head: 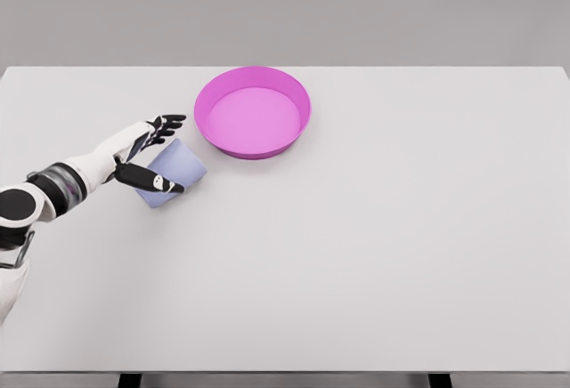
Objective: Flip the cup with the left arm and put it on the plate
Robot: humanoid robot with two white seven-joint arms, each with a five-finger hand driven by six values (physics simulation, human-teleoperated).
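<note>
On the white table (pixel 374 254), at the 8 o'clock side of the round magenta plate (pixel 299 108), the pale lavender cup (pixel 178 164) lies tilted, near the plate but apart from it. Our left hand (pixel 150 149) brackets the cup, fingers (pixel 167 122) spread above and thumb below, not visibly clamped. We judge the grasp is forming. We should close evenly on the cup's wall before lifting, then rotate the wrist and clear the plate's rim.

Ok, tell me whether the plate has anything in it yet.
Empty. The pink plate shows only its bare inside; the lavender cup lies on the table beside it, at the left hand.
</note>
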